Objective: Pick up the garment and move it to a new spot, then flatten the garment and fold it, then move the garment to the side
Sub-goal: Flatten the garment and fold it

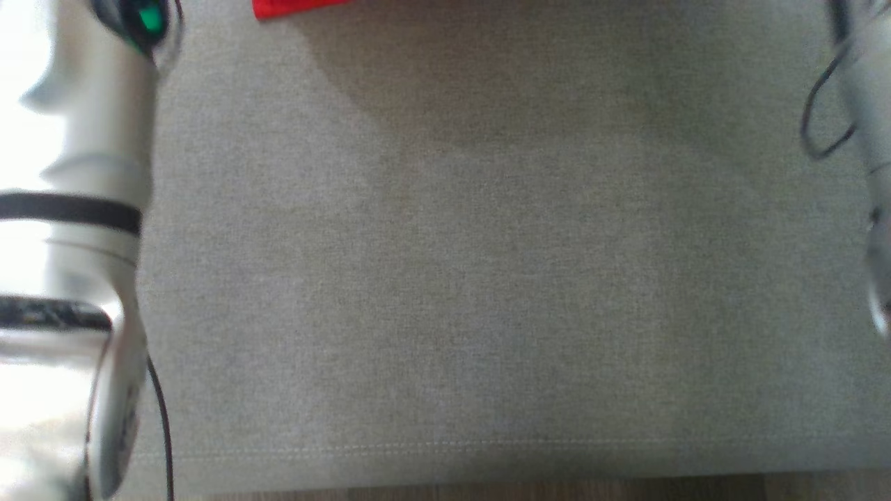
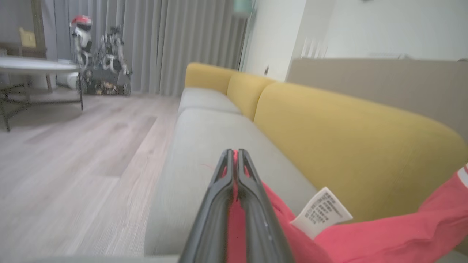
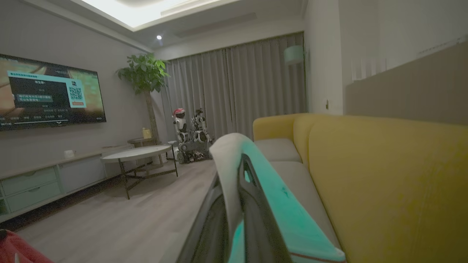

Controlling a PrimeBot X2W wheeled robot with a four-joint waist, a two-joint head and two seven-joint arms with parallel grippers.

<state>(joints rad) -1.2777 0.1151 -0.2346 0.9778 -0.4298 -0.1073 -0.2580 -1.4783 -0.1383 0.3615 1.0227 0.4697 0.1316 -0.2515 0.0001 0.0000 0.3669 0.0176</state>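
My left gripper point(image 2: 234, 153) is clenched on the red garment point(image 2: 384, 233), a strip of red cloth showing between its two dark fingers. The rest of the fabric trails off towards the lower right of the left wrist view, across the grey seat cushion point(image 2: 204, 146) and against the sofa's yellow backrest point(image 2: 347, 138). A white care label point(image 2: 321, 212) stands up from the cloth just beside the fingers. My right gripper point(image 3: 239, 164) is likewise pinched tight, a white-and-teal band with a red edge draped over and between its fingers, apparently part of the same garment. A scrap of red also sits in the bottom left corner of the right wrist view. From the head camera, a sliver of red shows at the top edge, well apart from the pale left forearm point(image 1: 97, 174) at the left. Beyond the sofa lie a wood floor point(image 2: 73, 164), a round table point(image 3: 139, 151), a wall-mounted television point(image 3: 51, 95), a potted plant point(image 3: 144, 71), grey curtains point(image 3: 237, 84) and another robot point(image 3: 182, 128) parked before them.
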